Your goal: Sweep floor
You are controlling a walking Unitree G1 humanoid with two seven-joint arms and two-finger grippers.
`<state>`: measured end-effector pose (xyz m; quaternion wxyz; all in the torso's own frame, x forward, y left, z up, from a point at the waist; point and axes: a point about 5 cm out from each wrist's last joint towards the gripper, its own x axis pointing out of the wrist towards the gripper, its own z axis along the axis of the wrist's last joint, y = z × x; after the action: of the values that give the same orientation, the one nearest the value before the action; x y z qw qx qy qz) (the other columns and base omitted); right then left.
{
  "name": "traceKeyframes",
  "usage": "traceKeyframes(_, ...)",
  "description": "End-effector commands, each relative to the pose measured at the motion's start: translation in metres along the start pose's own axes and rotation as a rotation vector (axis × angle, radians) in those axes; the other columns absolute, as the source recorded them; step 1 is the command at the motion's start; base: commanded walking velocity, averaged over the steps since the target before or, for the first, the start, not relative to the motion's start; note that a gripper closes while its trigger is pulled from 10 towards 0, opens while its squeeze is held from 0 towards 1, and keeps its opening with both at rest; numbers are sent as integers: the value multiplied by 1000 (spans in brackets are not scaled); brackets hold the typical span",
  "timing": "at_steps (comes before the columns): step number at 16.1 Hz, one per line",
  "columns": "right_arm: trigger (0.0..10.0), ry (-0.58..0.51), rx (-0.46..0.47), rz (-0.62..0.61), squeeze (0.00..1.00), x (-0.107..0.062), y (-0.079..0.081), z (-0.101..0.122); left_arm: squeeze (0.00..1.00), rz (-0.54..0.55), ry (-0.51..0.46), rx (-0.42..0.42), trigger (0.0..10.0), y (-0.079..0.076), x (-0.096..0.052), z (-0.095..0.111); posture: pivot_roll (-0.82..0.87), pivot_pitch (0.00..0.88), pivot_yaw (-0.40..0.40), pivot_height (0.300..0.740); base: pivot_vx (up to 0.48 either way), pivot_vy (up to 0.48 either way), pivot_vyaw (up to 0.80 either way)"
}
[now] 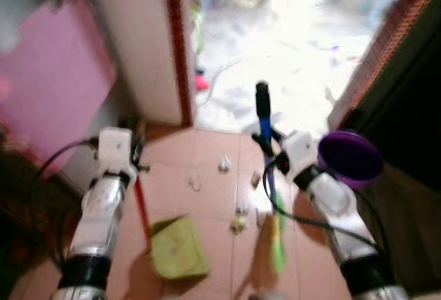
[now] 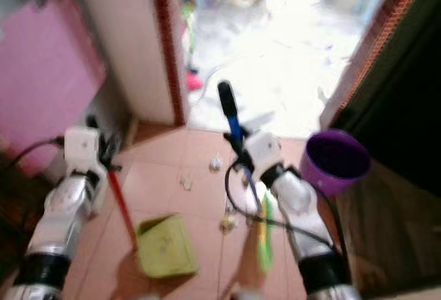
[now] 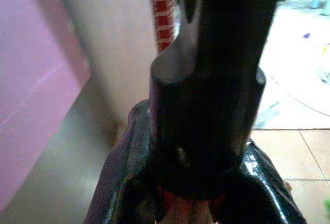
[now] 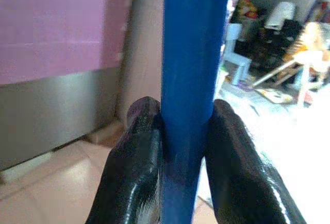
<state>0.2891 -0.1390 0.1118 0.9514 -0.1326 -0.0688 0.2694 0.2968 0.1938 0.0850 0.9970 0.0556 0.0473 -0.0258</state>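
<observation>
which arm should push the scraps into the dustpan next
Right. The right claw is shut on the blue broom handle, and its green bristles sit beside the scraps. The left claw holds the red handle of the green dustpan.

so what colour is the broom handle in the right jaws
Blue broom handle, clearest in the right wrist view.

You have one blue-handled broom [image 1: 265, 131], one green dustpan [image 1: 178, 248], one purple bucket [image 1: 350, 157], several litter scraps [image 1: 224, 165].
</observation>
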Motion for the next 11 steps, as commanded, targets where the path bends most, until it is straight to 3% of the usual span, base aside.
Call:
traceKeyframes(1, 10000, -31, -41, -22, 0, -2, -9, 7, 0, -28, -77, 1, 10000, -10, 5, 16, -127, 0, 38, 740, 450, 0, 0)
traceKeyframes(2, 10000, -34, -44, -18, 0, -2, -9, 7, 0, -33, -74, 4, 10000, -12, 5, 15, -126, 0, 37, 740, 450, 0, 0)
traceKeyframes(11, 10000, -33, -47, 16, 0, -1, -4, 6, 0, -108, -15, -33, 10000, -34, 0, 3, -127, 0, 33, 740, 0, 0, 0)
